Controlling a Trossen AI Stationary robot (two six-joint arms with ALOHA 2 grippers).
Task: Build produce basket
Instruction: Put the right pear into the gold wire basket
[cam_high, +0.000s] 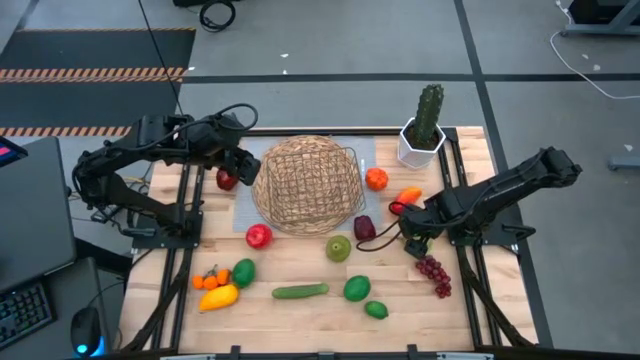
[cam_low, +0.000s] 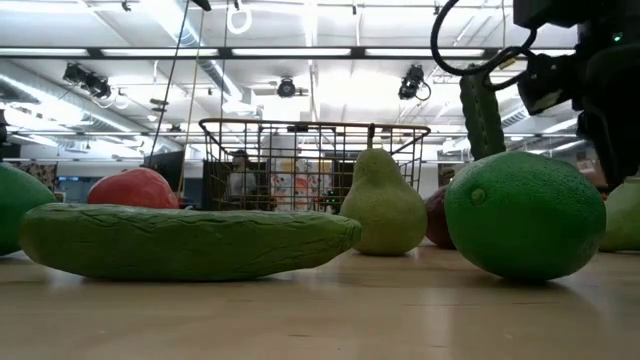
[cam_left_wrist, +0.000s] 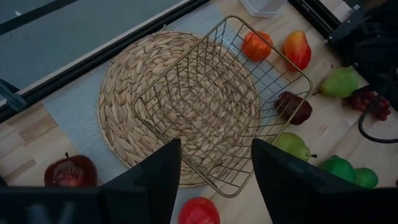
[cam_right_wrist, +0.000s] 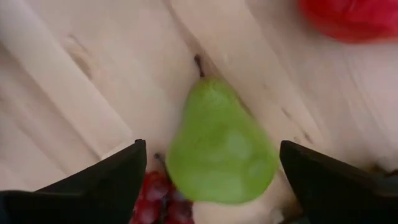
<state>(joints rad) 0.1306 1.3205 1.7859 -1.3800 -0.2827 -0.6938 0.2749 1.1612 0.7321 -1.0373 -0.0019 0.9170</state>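
Observation:
The basket (cam_high: 305, 185) is a gold wire basket standing on a round woven mat (cam_left_wrist: 124, 93) at the table's far middle. It also shows in the low view (cam_low: 315, 160). My left gripper (cam_high: 250, 168) hangs open over the basket's left rim (cam_left_wrist: 216, 143) and touches nothing. My right gripper (cam_high: 408, 238) is open right of the plum (cam_high: 364, 228). Its fingers stand on either side of a green pear (cam_right_wrist: 221, 149) that lies on the table, with purple grapes (cam_right_wrist: 158, 199) beside it. Other fruit lies around the basket on the table.
A second pear (cam_high: 338, 248), a cucumber (cam_high: 300, 291), limes (cam_high: 357, 288), red apples (cam_high: 258, 236) (cam_high: 227, 179), an orange (cam_high: 376, 179), mangoes (cam_high: 218, 296) (cam_high: 408, 196) and grapes (cam_high: 433, 275) lie on the table. A cactus in a white pot (cam_high: 425, 125) stands at the far right.

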